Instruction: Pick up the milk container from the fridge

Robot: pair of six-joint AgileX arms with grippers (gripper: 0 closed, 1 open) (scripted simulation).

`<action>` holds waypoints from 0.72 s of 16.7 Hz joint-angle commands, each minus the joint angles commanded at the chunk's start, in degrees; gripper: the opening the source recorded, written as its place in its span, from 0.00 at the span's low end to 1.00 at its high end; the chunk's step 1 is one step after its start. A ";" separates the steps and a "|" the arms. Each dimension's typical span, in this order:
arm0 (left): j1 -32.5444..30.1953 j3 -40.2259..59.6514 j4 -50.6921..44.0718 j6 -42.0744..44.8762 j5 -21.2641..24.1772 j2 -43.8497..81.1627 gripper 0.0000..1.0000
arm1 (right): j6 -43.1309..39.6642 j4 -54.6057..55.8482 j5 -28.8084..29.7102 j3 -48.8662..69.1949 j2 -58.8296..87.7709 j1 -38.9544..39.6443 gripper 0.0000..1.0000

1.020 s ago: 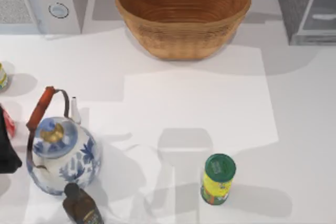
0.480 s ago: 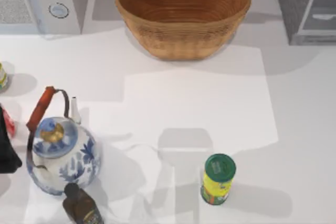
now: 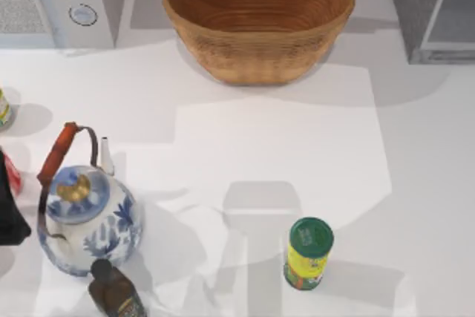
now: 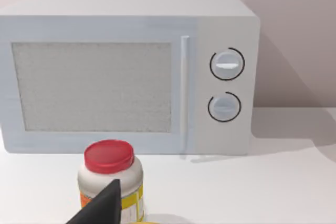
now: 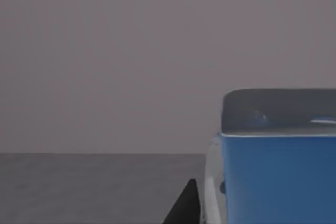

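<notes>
The right gripper (image 5: 185, 205) is seen in the right wrist view as one dark fingertip right beside the milk container (image 5: 275, 177), whose bright blue face and white edge stand against a plain grey wall, on a darker grey floor; contact between fingertip and carton cannot be made out, and whether the claw is spread or closed cannot be told; a grey, glossy rim is seen above the blue face.

From above, the fridge (image 3: 419, 12) is placed at the table's far right corner, its plain grey side facing the wicker basket (image 3: 258, 16) at the far middle; a strip of bare white table (image 3: 415, 183) is left between them.

The left gripper (image 4: 102, 208) is parked at the table's left edge, a dark finger shown before a red-lidded jar (image 4: 111, 179) and the white microwave (image 4: 128, 72); its claw state cannot be told.

Open room is found across the middle and right; the yellow can (image 3: 308, 252), teapot (image 3: 87, 220) and dark bottle (image 3: 115, 293) crowd the near side.
</notes>
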 joint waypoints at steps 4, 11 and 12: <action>0.00 0.00 0.00 0.00 0.00 0.00 1.00 | 0.11 1.66 -0.50 -2.14 -1.44 -0.48 0.00; 0.00 0.00 0.00 0.00 0.00 0.00 1.00 | 0.18 8.63 -2.40 -19.43 -8.80 -2.28 0.00; 0.00 0.00 0.00 0.00 0.00 0.00 1.00 | 0.19 10.09 -2.66 -22.21 -10.18 -2.52 0.00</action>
